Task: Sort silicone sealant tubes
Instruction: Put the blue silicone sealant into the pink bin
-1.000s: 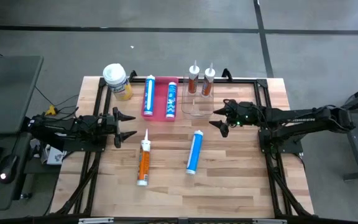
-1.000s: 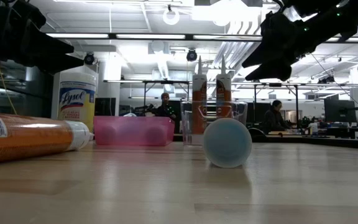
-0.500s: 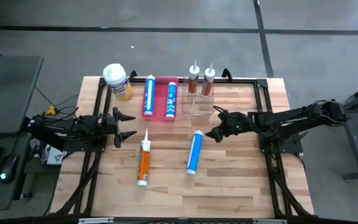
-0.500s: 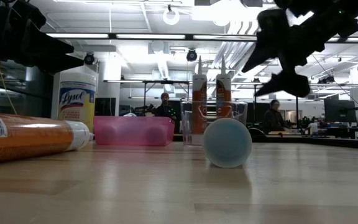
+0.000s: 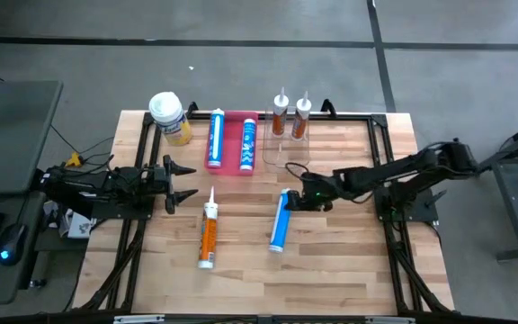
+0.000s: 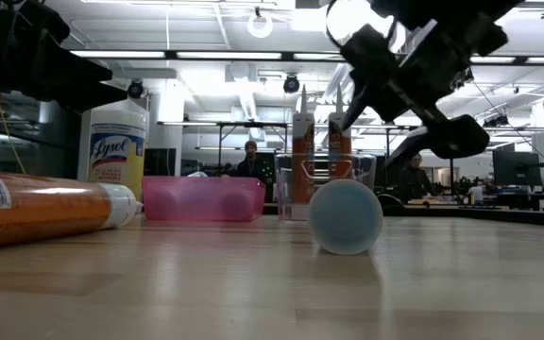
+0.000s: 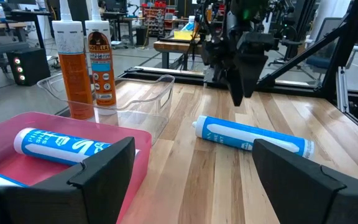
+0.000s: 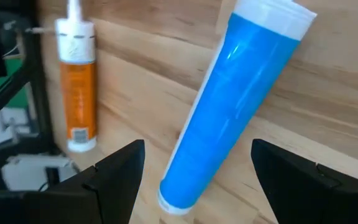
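Observation:
A blue sealant tube [image 5: 281,220] lies loose on the wood, also seen in the right wrist view [image 8: 235,99]. My right gripper [image 5: 297,191] hangs open just above its far end, tipped downward, fingers apart [image 8: 196,149] and touching nothing. An orange tube [image 5: 208,232] lies to the left. Two blue tubes [image 5: 216,138] [image 5: 249,142] lie in the pink tray [image 5: 232,168]. Two orange tubes [image 5: 281,112] [image 5: 303,115] stand in the clear bin [image 5: 286,160]. My left gripper [image 5: 183,183] waits open at the table's left side.
A yellow jar with a white lid [image 5: 169,117] stands at the far left corner. Black frame rails [image 5: 142,162] run along the table's sides. Bare wood [image 5: 331,270] spreads toward the near edge. People sit in the room beyond [image 6: 416,175].
My right gripper has moved toward the table's left and a little nearer, sinking over the loose blue tube. It has rolled about its own axis and tipped downward, and it has stayed open. The tubes have not moved.

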`<action>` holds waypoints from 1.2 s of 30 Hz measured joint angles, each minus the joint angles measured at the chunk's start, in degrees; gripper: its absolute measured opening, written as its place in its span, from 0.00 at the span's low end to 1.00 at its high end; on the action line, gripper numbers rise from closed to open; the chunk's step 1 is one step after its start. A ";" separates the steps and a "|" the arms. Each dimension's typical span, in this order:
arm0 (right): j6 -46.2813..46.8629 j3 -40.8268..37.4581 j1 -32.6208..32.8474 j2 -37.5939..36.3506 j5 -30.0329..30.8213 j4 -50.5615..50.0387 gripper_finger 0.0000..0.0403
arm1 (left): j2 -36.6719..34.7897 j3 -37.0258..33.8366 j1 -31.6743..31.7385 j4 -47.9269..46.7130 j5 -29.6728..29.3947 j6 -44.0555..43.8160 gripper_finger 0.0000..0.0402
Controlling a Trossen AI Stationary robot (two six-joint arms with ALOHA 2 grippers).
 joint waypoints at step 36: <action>8.53 20.84 1.91 11.74 2.71 -30.55 0.72 | 0.00 -0.02 0.01 0.01 0.00 0.00 0.79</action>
